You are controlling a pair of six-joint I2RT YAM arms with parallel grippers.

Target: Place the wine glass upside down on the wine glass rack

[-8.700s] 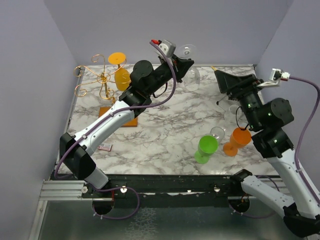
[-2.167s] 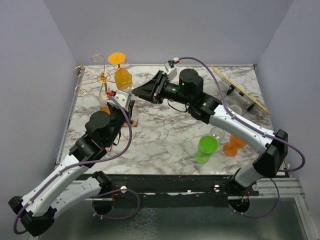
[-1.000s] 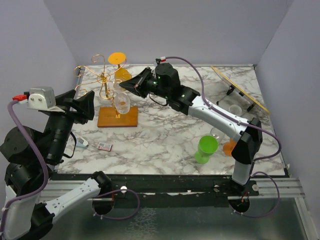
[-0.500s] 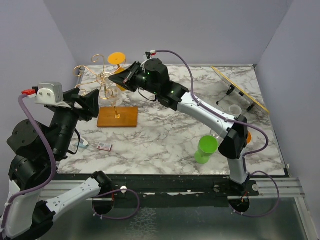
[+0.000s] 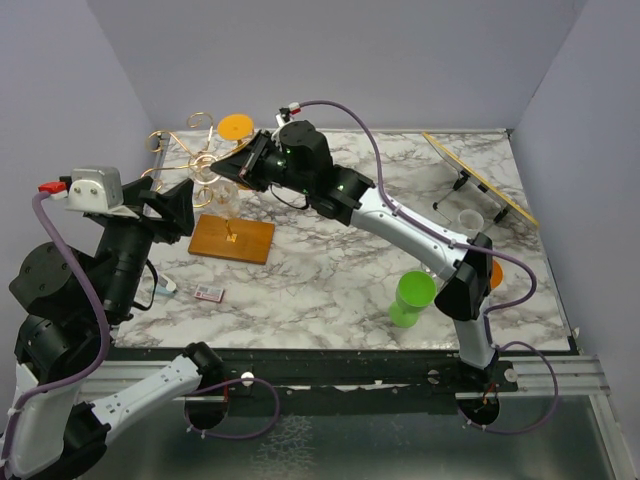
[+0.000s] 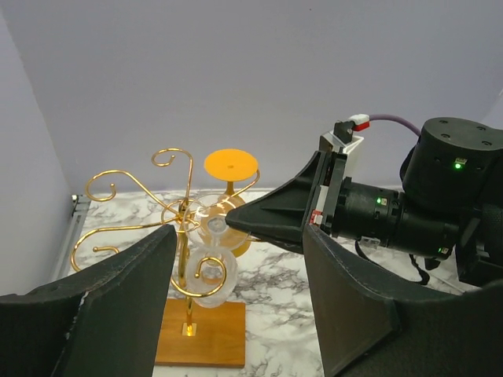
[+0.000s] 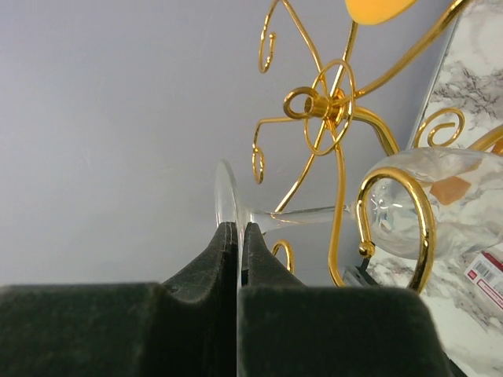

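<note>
The clear wine glass [image 7: 416, 208] hangs bowl down and foot up among the arms of the wine glass rack [image 5: 195, 162]. My right gripper [image 7: 237, 229] is shut on the rim of its foot. In the left wrist view the wine glass [image 6: 211, 276] sits behind a gold spiral of the wine glass rack [image 6: 182, 214], with my right gripper [image 6: 236, 222] at its foot. Seen from above, my right gripper [image 5: 237, 166] reaches over the rack's wooden base [image 5: 233, 240] and the wine glass [image 5: 222, 186]. My left gripper [image 5: 172, 212] stands open and empty, left of the rack. In its own view the left gripper [image 6: 240, 263] faces the rack.
An orange wine glass [image 5: 236, 128] hangs upside down on the rack's far side. A green cup [image 5: 413, 297], an orange cup [image 5: 495, 272], a clear cup [image 5: 468, 218] and a leaning yellow-edged board [image 5: 478, 180] are on the right. A small card [image 5: 208, 293] lies near the left arm.
My right gripper has carried the wine glass further left into the rack's arms. The rack's base has turned slightly and its top has shifted a little. The left arm has moved far to the left.
</note>
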